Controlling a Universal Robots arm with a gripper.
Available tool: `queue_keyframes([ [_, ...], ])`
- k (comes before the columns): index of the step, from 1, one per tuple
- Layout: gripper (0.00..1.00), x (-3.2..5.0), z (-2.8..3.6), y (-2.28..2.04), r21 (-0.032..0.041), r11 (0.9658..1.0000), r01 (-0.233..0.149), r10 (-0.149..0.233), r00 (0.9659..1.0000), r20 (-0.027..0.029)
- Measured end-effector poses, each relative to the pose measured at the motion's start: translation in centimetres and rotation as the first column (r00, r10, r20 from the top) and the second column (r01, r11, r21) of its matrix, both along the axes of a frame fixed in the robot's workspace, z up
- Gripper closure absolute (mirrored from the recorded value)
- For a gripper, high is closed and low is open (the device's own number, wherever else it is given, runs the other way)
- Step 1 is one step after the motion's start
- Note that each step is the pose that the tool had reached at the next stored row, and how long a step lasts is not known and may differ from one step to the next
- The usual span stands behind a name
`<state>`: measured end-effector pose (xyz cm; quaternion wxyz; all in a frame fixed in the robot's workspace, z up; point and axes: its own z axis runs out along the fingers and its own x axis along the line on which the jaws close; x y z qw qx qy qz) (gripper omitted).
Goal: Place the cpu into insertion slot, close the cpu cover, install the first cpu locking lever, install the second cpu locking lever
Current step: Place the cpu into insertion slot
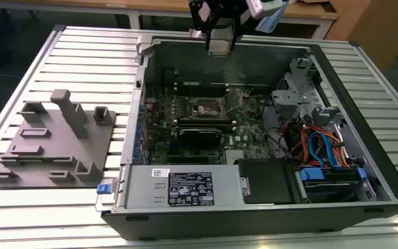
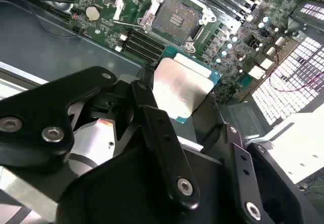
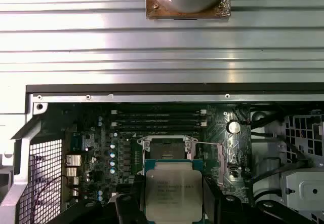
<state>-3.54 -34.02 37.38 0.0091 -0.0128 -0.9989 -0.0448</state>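
Observation:
My gripper (image 1: 219,47) hangs above the far wall of the open computer case, shut on the cpu (image 1: 219,45). The cpu is a flat silver-topped chip (image 2: 182,87) on a green board, held by its edges between the black fingers (image 2: 152,107). In the first wrist view the cpu (image 3: 173,189) sits over the motherboard, just short of the insertion slot (image 3: 167,152). The insertion slot (image 2: 174,19) lies bare, its contacts showing inside a silver rim (image 1: 208,107). The cpu cover (image 2: 126,3) stands swung up beside the socket (image 1: 235,100).
The case (image 1: 365,155) lies open on a slatted metal table (image 1: 88,57). Memory slots (image 3: 159,117) run behind the socket. A drive cage and coloured cables (image 1: 316,145) crowd the exterior view's right. A grey fixture block (image 1: 54,140) stands at the left.

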Motion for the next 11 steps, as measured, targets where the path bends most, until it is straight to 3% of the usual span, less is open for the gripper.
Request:
queue_keyframes([
  [11, 0.46, 0.0, 0.0, 0.0, 0.0, 1.0, 0.0, 0.0, 1.0, 0.0],
])
